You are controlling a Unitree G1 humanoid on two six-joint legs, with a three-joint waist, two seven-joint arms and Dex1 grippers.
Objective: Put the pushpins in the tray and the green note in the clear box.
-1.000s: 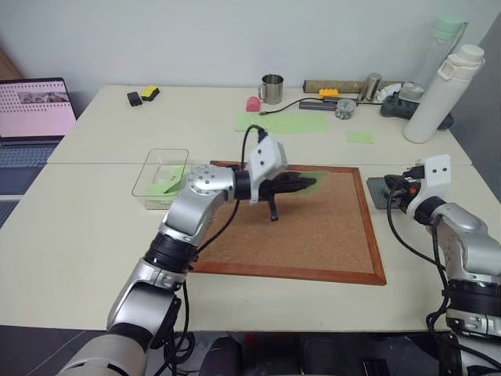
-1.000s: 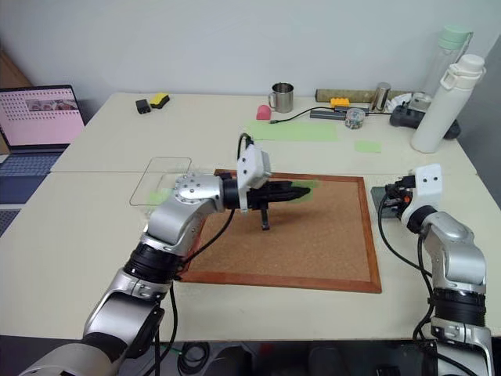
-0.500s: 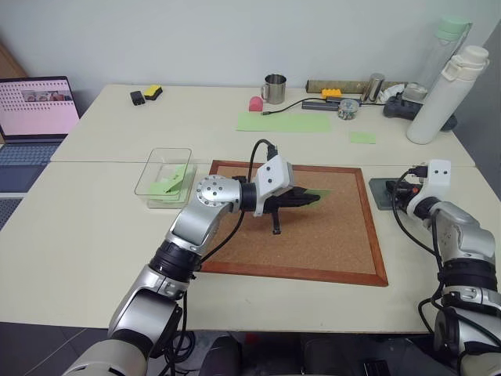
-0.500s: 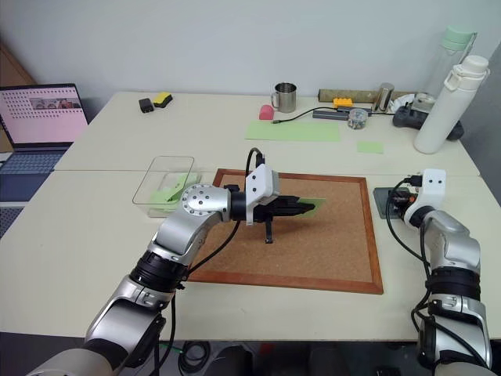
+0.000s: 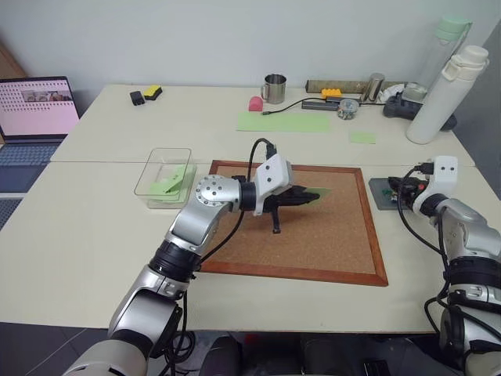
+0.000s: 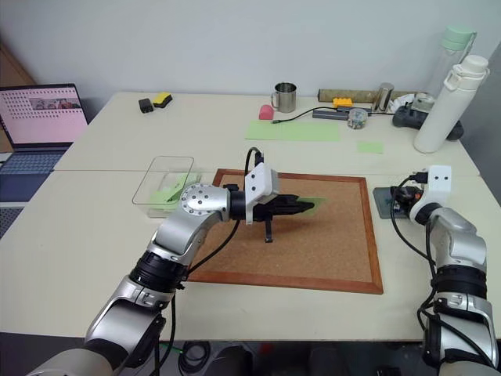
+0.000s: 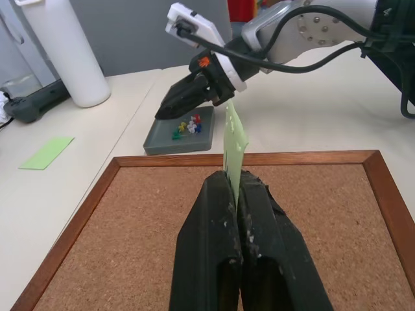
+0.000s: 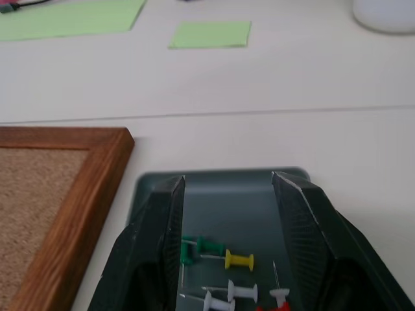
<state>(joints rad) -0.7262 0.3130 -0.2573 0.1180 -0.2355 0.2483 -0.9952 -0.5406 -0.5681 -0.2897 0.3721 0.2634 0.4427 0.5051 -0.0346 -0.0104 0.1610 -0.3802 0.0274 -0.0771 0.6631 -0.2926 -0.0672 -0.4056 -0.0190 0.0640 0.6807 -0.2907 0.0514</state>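
Pinched edge-on between the closed fingers of the left gripper [image 7: 235,188]: the green note [image 7: 234,142], held well above the cork board [image 5: 329,243] near the board's far edge, gripper lying level and pointing toward the desk's right side. Standing up from the black fingertips in the left wrist view, the thin pale green sheet, its marked face turned out of sight.

Parted over the tray [image 8: 220,194], near the desk's right edge and just beyond the cork board's right frame: the fingers of the right gripper [image 8: 227,194], nothing between them. Lying loose on the dark grey floor of the tray, the pushpins [image 8: 227,259], green, yellow, white and red, in a small cluster between the two black fingers; seen again from the left wrist camera as a coloured knot in the tray below the right gripper.

Beside the cork board's far left corner, toward the desk's left side: the clear box [image 5: 153,172], with pale green paper already lying inside it.

Along the desk's far edge: a steel mug [image 5: 272,88], a long green sheet [image 5: 282,122], a small green slip [image 5: 361,137] and a tall white bottle [image 5: 442,94]. At the desk's far left corner, an open laptop [image 5: 35,106].
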